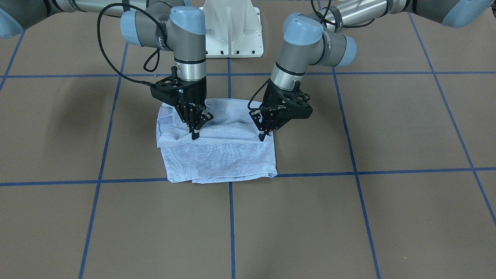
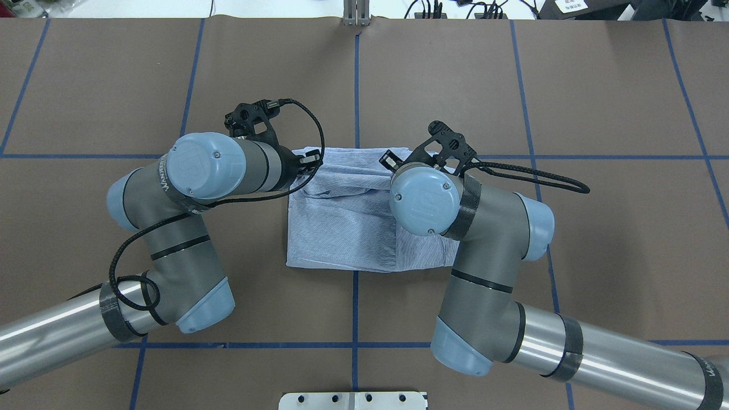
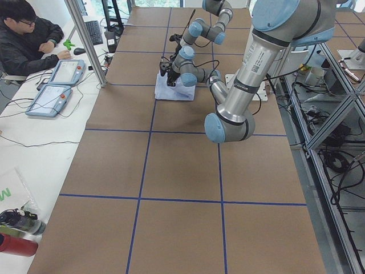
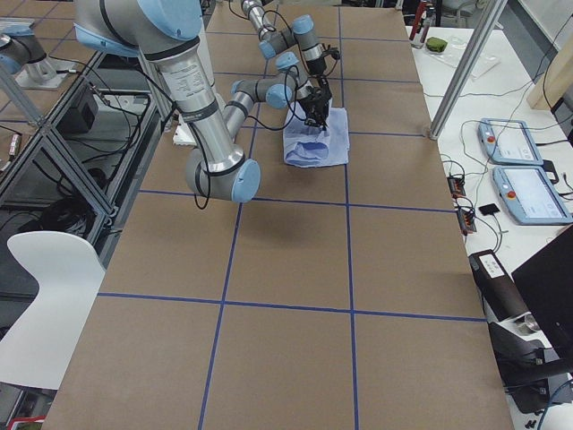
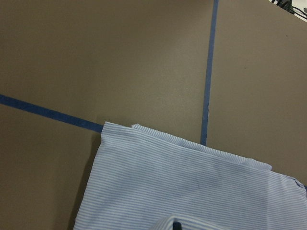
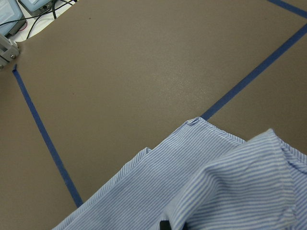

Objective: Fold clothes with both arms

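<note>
The light blue and white striped shirt lies folded into a rough rectangle in the middle of the brown table, and also shows from overhead. Both grippers point down at the edge of its upper fold, on the half farther from the robot. In the front-facing view my left gripper is at the shirt's right side and my right gripper toward its left. Each has its fingertips drawn together on the upper layer of cloth. From overhead the left arm and right arm hide their own fingertips. Both wrist views show striped cloth close below.
Blue tape lines divide the brown table cover into squares. The white pedestal base stands behind the shirt. A person sits at a side bench with teach pendants. Bottles lie at that bench's near end.
</note>
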Controlling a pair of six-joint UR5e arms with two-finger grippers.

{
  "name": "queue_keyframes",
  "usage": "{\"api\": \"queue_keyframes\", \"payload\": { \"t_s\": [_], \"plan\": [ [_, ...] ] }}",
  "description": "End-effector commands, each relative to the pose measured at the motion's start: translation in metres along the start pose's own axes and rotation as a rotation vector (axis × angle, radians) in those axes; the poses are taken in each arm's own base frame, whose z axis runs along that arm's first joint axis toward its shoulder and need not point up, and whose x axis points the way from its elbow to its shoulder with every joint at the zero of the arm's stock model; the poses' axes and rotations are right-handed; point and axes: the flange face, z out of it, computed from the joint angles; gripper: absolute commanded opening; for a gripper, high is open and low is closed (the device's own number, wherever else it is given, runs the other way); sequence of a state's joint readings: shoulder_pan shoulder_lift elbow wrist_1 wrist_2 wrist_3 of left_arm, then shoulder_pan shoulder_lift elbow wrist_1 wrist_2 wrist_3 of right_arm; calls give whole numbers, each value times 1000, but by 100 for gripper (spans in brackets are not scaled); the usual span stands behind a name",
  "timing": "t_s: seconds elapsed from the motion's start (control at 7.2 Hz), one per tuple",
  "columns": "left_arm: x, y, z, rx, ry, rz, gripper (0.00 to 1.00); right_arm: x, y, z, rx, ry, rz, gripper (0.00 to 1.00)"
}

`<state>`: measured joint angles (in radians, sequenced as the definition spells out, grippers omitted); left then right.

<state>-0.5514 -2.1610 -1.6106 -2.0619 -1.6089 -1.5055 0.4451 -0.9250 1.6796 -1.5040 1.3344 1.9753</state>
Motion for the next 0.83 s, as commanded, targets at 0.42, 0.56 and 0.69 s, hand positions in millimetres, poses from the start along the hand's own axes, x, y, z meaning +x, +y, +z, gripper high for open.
{"api": "queue_keyframes", "payload": {
  "t_s": [0.42,0.56,0.69],
  "plan": [
    [-12,-14,52,44,-15,63,72,-29,-17,42,-12,39,-123,52],
    [-11,-24,47,52,-11,171,100,-43,-31,33,-62,38,-171,100],
    [-10,-41,36,52,-3,181,100,-50,-56,23,-111,37,-185,100]
  ]
}}
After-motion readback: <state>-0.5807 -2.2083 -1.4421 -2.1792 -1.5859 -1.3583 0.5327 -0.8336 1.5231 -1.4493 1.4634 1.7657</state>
